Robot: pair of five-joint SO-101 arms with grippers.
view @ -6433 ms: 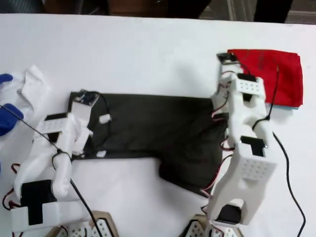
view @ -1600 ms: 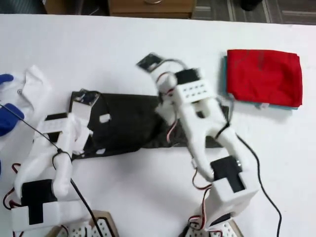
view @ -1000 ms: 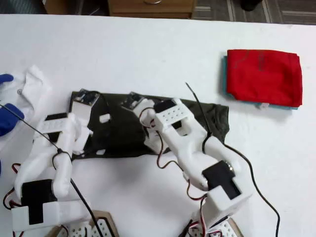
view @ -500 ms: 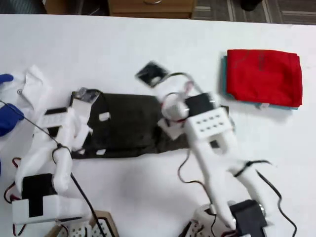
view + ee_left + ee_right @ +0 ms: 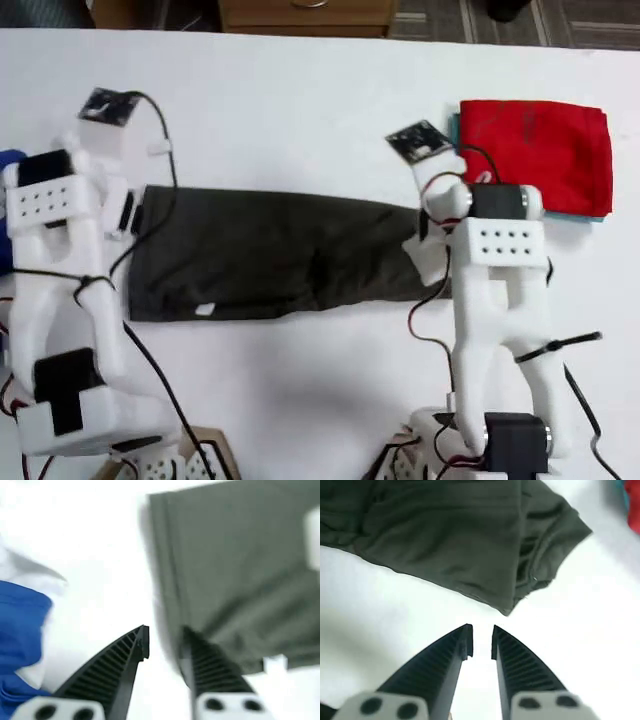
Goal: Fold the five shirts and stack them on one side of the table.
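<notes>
Dark shirt (image 5: 270,255): lying as a long folded strip across the middle of the table (image 5: 300,100).
Red shirt (image 5: 535,155): sitting folded at the strip's 2 o'clock.
Left gripper (image 5: 162,642): hovering at the strip's 9 o'clock edge, jaws narrowly apart and holding nothing.
Right gripper (image 5: 481,642): hovering just off the strip's 3 o'clock end, jaws barely parted and empty.
Blue shirt (image 5: 20,630): lying near the left gripper.

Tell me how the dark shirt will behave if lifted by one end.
The dark shirt will probably sag and unfold: it lies flat in soft wrinkled layers. Likely light, thin cloth. Pushed, it may bunch, as its rumpled end suggests.
</notes>
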